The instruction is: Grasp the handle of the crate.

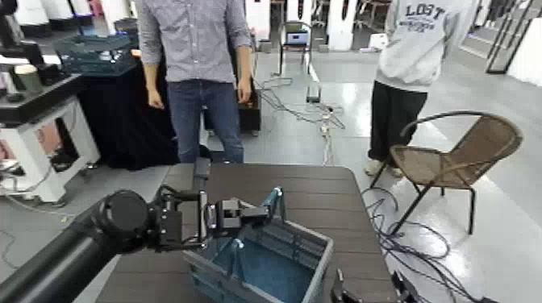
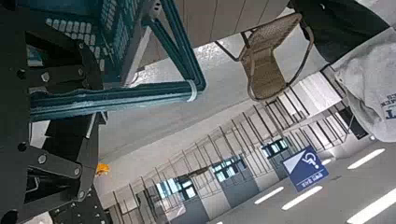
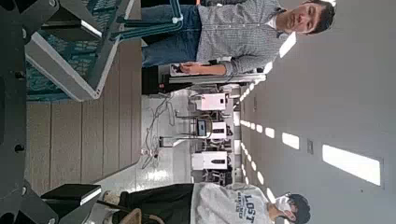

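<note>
The blue lattice crate point(image 1: 270, 266) with a grey rim stands on the dark wooden table point(image 1: 323, 189), near its front edge. Its thin teal handle point(image 1: 276, 201) stands upright over the crate. My left gripper point(image 1: 256, 214) reaches in from the left and is shut on the handle near its top. In the left wrist view the handle point(image 2: 140, 93) runs between the dark fingers point(image 2: 42, 56), with the crate's lattice point(image 2: 103, 28) behind. My right gripper point(image 1: 368, 292) is open and empty at the table's front edge, right of the crate point(image 3: 65, 70).
Two people stand beyond the table, one in a checked shirt point(image 1: 193, 48) and one in a grey sweatshirt point(image 1: 419, 40). A wicker chair point(image 1: 456, 157) stands at the right. A darker teal crate point(image 1: 95, 53) sits on a black table at the back left. Cables lie on the floor.
</note>
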Robot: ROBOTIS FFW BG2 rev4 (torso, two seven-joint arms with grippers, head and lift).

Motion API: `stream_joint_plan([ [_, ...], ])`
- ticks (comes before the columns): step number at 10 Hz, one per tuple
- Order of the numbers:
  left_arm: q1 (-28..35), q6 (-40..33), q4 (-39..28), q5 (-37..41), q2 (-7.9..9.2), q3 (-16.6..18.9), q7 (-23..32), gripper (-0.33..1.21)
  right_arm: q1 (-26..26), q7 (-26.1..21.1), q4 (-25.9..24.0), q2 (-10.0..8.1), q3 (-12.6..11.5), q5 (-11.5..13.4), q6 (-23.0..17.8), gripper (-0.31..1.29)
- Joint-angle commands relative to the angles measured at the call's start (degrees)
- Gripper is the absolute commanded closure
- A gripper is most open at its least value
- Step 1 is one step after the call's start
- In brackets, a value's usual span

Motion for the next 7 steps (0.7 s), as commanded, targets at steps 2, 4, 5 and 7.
stream_joint_plan([
  [2,1.2,-0.1,-2.3,0.0,0.05,1.8,0.1,1.19,0.2,0.0,0.1,-0.04,-0.1,-0.4,0.1,0.15],
  [4,2.8,0.0,-4.9,-0.1,0.14,4.0,1.1,1.19,0.2,0.0,0.0,0.04,-0.2,-0.5,0.3,0.15],
  [5,4.4,0.2,-7.0,-0.1,0.23,5.5,2.5,1.19,0.3,-0.1,-0.1,0.04,-0.3,-0.5,0.3,0.15],
  [7,9.0,1.3,-13.9,-0.1,0.32,10.4,7.3,1.19,0.5,-0.1,-0.3,0.22,-0.4,-0.3,0.4,0.15],
])
